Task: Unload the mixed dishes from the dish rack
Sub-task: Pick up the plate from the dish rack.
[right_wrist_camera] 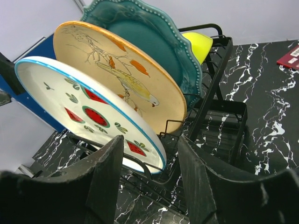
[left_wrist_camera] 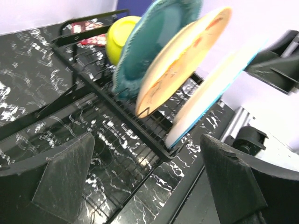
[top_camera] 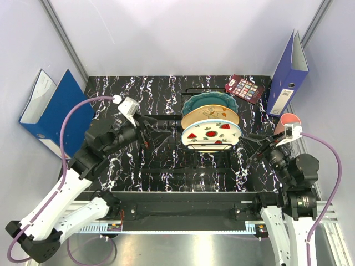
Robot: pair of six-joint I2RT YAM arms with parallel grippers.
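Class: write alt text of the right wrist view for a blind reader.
Three plates lean in a black wire rack: white fruit-print plate nearest, then cream plate, then teal plate, yellow-green bowl behind. Open right gripper in foreground.

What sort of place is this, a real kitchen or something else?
Probably a robot test booth, not a home kitchen: plain pale walls box in a black marbled table, two robot arms are bolted at its near edge, and blue ring binders stand near the dish rack.
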